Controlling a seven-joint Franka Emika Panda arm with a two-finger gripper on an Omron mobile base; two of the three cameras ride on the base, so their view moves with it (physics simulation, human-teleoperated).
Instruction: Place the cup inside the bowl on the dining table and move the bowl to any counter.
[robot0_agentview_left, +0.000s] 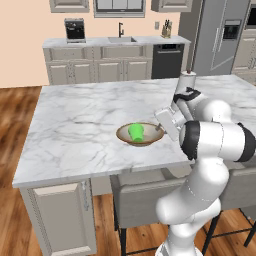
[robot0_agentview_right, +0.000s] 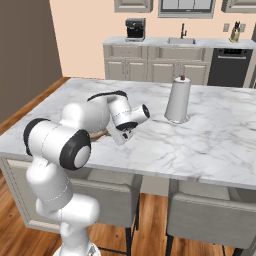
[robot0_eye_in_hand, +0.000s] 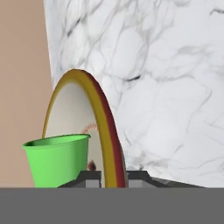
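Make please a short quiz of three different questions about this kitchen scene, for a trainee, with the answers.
1. True or false: the green cup lies inside the wooden-rimmed bowl.
2. Which part of the bowl do the gripper fingertips straddle in the hand view? A) its rim B) its centre C) none
3. Name the tall white object standing on the marble dining table, beyond the arm in the right base view.

Key:
1. True. The cup rests in the bowl, which the gripper holds above the dining table.
2. A. One fingertip is on each side of the rim, closed on it.
3. The paper towel roll, upright on its holder.
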